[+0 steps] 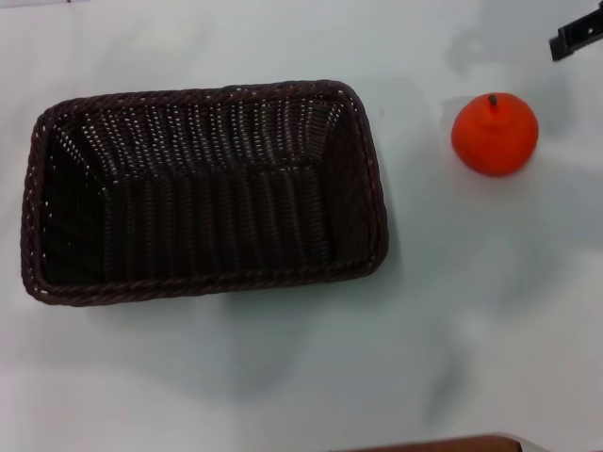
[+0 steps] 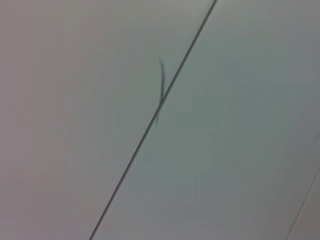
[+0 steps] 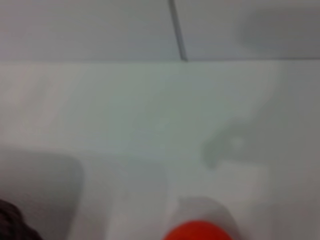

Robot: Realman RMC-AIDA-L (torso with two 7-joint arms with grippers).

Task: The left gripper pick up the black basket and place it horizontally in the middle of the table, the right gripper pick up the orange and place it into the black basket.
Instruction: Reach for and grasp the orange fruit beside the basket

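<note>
The black basket (image 1: pixel 203 193) lay horizontally on the white surface (image 1: pixel 283 377), left of centre, and was empty. The orange (image 1: pixel 495 134) rested at the basket's 3 o'clock, well apart from it, so the placing step remained. The right pincer (image 1: pixel 577 38) showed only as a dark tip at the orange's 1 o'clock; its state could not be told. The left pincer was out of view. The right wrist view alone showed the orange (image 3: pixel 198 231) close below that arm; the left wrist view showed only blank panels.

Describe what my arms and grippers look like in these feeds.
Very little shows. Only a black, angular piece of the right gripper pokes in at the head view's top right corner, above the orange. No cables, markings or arm links show. The left gripper appears nowhere.
</note>
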